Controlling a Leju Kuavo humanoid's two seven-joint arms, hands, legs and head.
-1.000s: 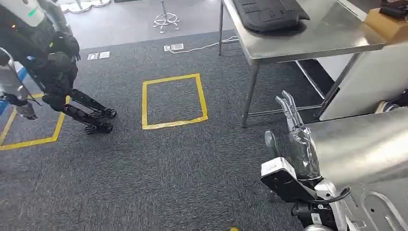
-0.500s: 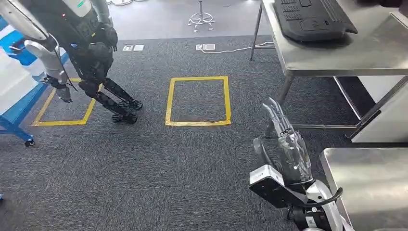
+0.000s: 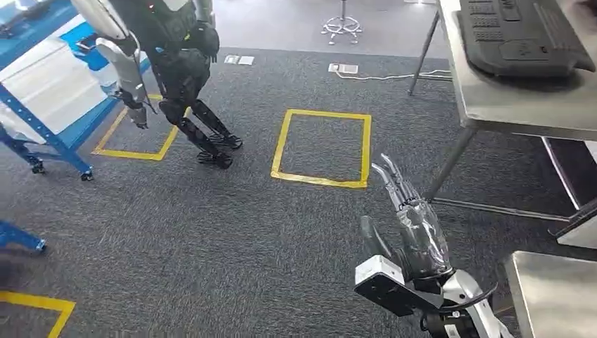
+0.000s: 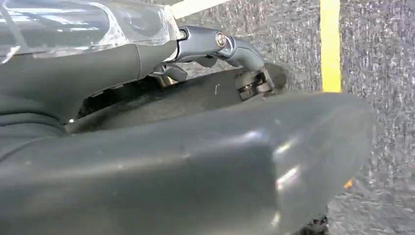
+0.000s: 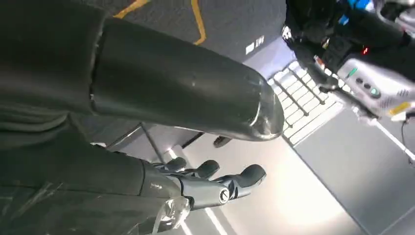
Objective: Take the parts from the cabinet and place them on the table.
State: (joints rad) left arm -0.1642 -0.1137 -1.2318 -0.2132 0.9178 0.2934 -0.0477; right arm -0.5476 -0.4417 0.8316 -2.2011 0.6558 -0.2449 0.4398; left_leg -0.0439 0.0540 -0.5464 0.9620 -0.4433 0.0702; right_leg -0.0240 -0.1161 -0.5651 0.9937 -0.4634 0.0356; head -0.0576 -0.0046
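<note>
Right hand [image 3: 412, 229] hangs empty, fingers apart, beside the steel worktop [image 3: 514, 105]. Left hand [image 4: 147, 147]: grip impossible to tell. Blue cabinet [image 3: 42, 105] far off to the left, so nearer the left arm; some items visible on it.

R hand [image 5: 147, 147] fingers [image 5: 244, 176] apart, empty

**A:** quick tally, what's counted on the floor?

**B:** Two full yellow tape squares [image 3: 322, 148] are seen, with a corner of a third [image 3: 39, 308] low on the left. One other humanoid robot [image 3: 174, 63] is counted.

**A:** furniture?

**B:** Two steel tables, one with a black plastic engine cover, two blue racks [image 3: 42, 134], one stool base [image 3: 341, 27].
</note>
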